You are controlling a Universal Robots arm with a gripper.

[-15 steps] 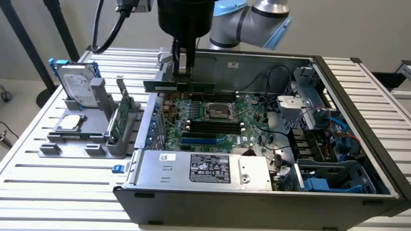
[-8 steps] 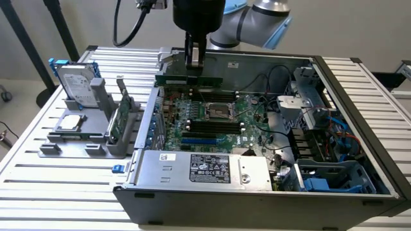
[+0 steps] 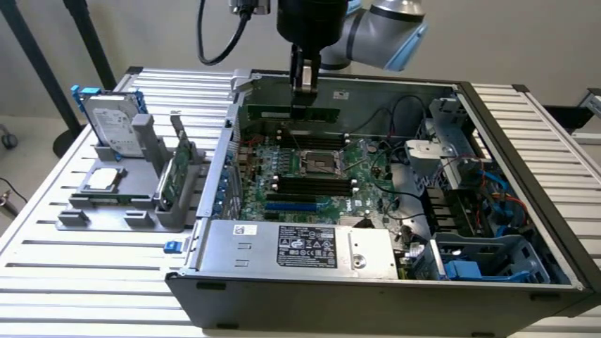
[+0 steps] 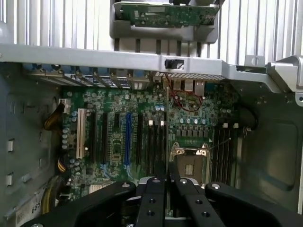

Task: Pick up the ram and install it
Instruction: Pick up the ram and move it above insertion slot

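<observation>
Now the end effector [image 3: 302,103] pinches the long dark-green ram stick [image 3: 272,111], apparently above the black motherboard slots [image 3: 310,184]. Seating needs square alignment.

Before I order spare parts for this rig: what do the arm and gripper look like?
The silver-grey, round-jointed arm ends in a black cylindrical wrist housing, with a thick black cable looping beside it. The black gripper has slim flat fingers dotted with small round holes and silver screw heads.

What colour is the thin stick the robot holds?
The ram is dark green; the exterior view shows it best.
</observation>
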